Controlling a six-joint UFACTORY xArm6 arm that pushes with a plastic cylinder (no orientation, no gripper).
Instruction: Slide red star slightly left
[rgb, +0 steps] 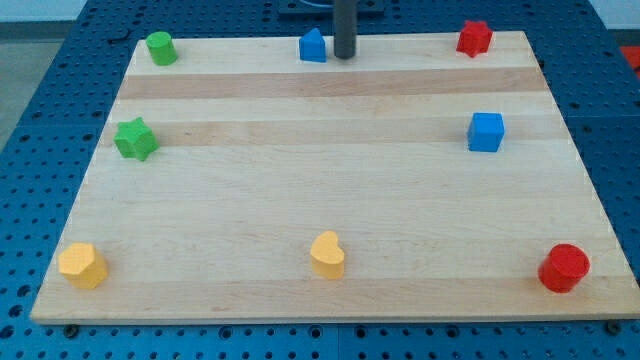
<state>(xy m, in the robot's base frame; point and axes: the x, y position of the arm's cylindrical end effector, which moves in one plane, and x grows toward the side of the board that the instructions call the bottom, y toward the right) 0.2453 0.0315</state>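
The red star (474, 38) sits near the top right corner of the wooden board (330, 180). My tip (344, 55) rests on the board at the view's top centre, just right of a blue block with a pointed top (313, 46). The tip is well to the left of the red star, with bare board between them.
A green cylinder (160, 47) is at the top left and a green star (135, 138) below it. A blue cube (486, 131) is at the right. A red cylinder (564, 267) is at the bottom right. Two yellow blocks (82, 265) (327, 254) lie along the bottom.
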